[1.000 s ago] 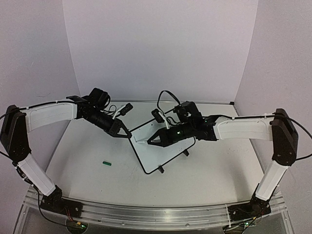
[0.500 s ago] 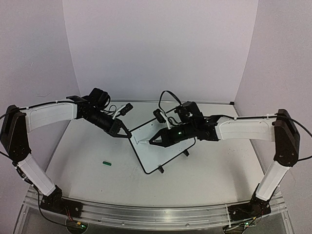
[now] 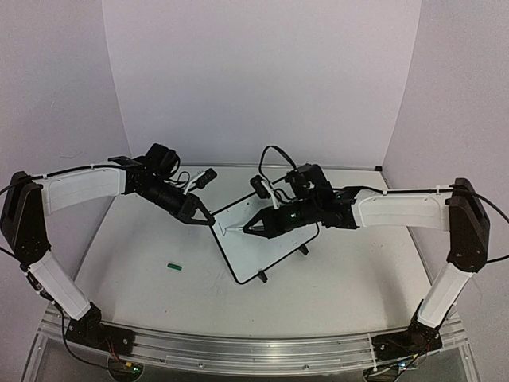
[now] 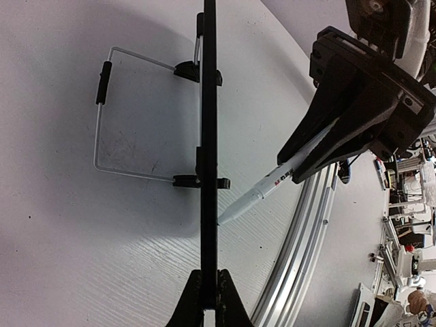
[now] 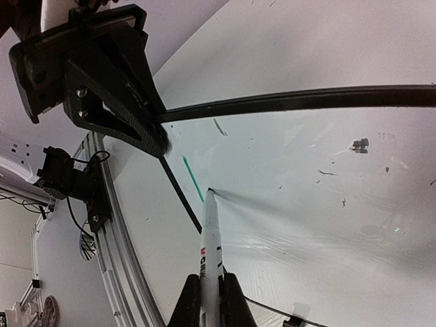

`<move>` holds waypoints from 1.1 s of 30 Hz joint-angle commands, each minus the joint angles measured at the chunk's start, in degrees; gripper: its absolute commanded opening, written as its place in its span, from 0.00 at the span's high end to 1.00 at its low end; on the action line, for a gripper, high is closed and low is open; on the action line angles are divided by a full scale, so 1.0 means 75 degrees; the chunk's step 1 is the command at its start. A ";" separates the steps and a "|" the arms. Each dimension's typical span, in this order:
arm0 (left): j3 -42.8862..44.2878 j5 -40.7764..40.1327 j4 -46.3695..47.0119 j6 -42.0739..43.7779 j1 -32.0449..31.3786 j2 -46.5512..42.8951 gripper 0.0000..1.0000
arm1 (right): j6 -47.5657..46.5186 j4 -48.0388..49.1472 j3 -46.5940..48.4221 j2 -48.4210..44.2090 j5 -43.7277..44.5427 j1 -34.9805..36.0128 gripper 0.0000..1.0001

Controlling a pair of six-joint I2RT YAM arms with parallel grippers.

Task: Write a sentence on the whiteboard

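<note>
The whiteboard (image 3: 266, 247) stands tilted on the table, a black-framed white board on a wire stand (image 4: 102, 116). My left gripper (image 3: 210, 222) is shut on its upper left corner; in the left wrist view the frame (image 4: 209, 136) runs edge-on into my gripper (image 4: 208, 286). My right gripper (image 3: 248, 229) is shut on a white marker (image 5: 211, 245). The marker's tip touches the board (image 5: 306, 177) near the left edge, at the end of a short green stroke (image 5: 193, 178). The marker (image 4: 272, 185) and the right gripper (image 4: 354, 116) also show in the left wrist view.
A small green cap (image 3: 176, 266) lies on the table to the left of the board. The board carries a few faint dark smudges (image 5: 360, 144). The aluminium rail (image 3: 238, 350) runs along the near table edge. White walls enclose the back and sides.
The right gripper with the marker has shifted only very slightly on the board. The left gripper and the board have not moved.
</note>
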 commanded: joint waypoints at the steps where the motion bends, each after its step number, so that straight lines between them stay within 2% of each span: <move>1: 0.0180 0.0003 -0.0191 0.0361 -0.0094 -0.0038 1.00 | -0.0093 0.0092 0.0074 -0.0229 0.0298 -0.0009 1.00; 16: 0.0194 0.0003 -0.0235 0.0395 -0.0098 -0.0077 1.00 | -0.0002 -0.0120 -0.0380 -0.0454 0.0541 0.0001 1.00; 33: 0.0194 0.0049 -0.0231 0.0397 -0.0094 -0.0043 1.00 | -0.0137 -0.0119 0.0377 -0.0289 0.0702 -0.0003 1.00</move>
